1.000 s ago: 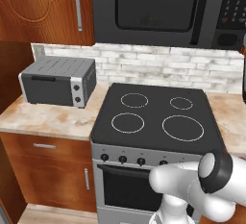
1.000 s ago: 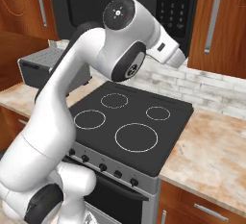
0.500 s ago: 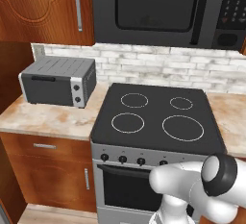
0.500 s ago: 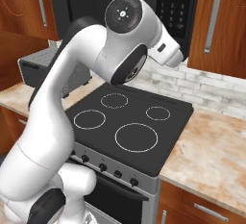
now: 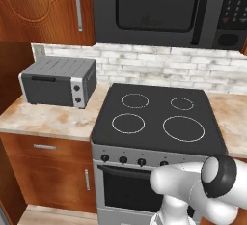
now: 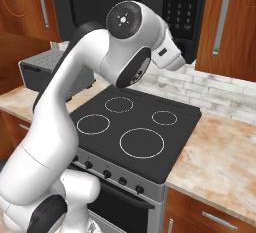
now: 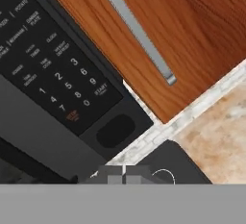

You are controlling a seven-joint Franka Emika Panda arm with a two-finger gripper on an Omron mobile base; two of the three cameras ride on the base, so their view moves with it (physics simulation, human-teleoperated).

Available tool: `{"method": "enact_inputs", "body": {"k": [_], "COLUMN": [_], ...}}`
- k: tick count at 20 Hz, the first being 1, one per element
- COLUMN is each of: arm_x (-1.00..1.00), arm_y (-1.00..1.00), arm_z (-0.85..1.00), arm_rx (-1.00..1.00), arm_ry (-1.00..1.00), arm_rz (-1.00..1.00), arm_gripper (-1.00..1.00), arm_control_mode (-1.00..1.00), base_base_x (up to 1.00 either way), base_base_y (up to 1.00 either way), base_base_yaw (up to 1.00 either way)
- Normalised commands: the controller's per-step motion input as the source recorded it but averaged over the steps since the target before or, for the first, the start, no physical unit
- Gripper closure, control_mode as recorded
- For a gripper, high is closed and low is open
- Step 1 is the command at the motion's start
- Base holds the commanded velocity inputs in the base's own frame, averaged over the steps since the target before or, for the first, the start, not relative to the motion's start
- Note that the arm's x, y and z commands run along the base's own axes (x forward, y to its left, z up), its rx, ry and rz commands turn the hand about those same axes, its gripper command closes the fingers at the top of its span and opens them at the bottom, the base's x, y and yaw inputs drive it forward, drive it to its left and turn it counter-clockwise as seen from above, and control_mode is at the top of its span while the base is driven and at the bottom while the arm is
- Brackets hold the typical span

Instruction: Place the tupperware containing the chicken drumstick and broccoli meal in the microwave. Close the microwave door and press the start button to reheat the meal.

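Tool [image 7: 123, 172] raised close to the keypad panel [image 7: 53, 59] at the right side of the microwave [image 5: 169, 9], tips pressed together with no gap and nothing between them. Microwave door [image 5: 152, 7] shut, bar handle [image 5: 198, 11] upright beside the panel, so by the look of it closing is done and pressing start is what remains. Tupperware, drumstick and broccoli nowhere on the stove [image 5: 159, 118] or the marble surface [image 5: 48, 118], so probably inside behind the dark window, though cannot tell.
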Motion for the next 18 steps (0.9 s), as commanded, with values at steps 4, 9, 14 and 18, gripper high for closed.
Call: {"method": "enact_inputs", "body": {"k": [4, 9, 14, 18], "arm_x": [0.24, 0.31, 0.23, 0.32], "arm_y": [0.00, 0.00, -0.05, -0.19], "arm_z": [0.00, 0.00, 0.00, 0.00], "arm_rx": [0.17, 0.21, 0.20, 0.12], "arm_ry": [-0.04, -0.06, -0.08, -0.01], "arm_rz": [-0.02, 0.01, 0.03, 0.00], "arm_gripper": [1.00, 1.00, 1.00, 1.00], "arm_control_mode": [-1.00, -1.00, -1.00, -1.00], "base_base_x": [0.00, 0.00, 0.00, 0.00], "base_base_y": [0.00, 0.00, 0.00, 0.00], "base_base_yaw": [0.00, 0.00, 0.00, 0.00]}}
